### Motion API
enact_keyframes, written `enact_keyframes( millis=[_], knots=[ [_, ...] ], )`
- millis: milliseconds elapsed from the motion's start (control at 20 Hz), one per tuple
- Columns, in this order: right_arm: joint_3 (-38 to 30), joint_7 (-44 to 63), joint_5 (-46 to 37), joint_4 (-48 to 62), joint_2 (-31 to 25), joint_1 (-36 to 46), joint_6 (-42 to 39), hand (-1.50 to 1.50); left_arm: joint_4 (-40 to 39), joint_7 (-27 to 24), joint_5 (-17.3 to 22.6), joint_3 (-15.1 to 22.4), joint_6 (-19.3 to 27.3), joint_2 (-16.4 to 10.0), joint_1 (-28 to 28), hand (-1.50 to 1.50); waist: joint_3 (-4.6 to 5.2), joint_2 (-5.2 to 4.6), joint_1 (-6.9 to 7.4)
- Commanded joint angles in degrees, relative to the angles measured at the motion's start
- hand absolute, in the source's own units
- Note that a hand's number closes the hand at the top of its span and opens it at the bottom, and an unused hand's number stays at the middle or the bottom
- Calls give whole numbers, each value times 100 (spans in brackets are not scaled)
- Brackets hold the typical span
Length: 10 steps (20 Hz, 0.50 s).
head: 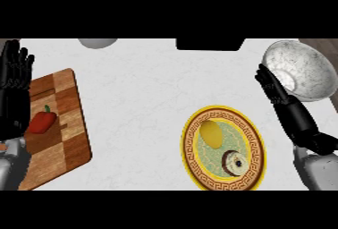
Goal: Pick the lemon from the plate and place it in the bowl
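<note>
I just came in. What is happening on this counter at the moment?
Nothing is held yet. The lemon lies on the plate, next to a doughnut. The right hand is open, to the right of the plate and just below the bowl. The left hand rests open at the view's left edge, beside the cutting board with a red pepper on it.

one lemon (211, 133), one doughnut (227, 162), one plate (188, 147), one bowl (309, 62), one red pepper (41, 121), one cutting board (65, 136)

White counter (145, 89), wooden cutting board (66, 134) left, yellow-rimmed plate (190, 150), marbled bowl (302, 67) right
</note>
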<state>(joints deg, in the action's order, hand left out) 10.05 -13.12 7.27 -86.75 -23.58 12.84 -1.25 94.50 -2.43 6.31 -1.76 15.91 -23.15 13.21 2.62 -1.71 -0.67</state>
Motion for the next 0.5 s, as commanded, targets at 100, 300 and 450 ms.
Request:
enact_keyframes(
  millis=[100,300,450],
  knots=[
    [1186,354,-1085,-338,173,-397,128,150,-546,91,92,498,-219,508,-116,0,-250,163,-29],
    [1328,293,-3095,-125,-1034,321,689,150,-663,411,109,818,-357,616,-404,0,-92,362,-169],
    [1157,-539,-2405,-99,1153,-804,2574,-150,-766,448,148,1067,-420,887,-405,0,-286,161,-184]
  ],
)
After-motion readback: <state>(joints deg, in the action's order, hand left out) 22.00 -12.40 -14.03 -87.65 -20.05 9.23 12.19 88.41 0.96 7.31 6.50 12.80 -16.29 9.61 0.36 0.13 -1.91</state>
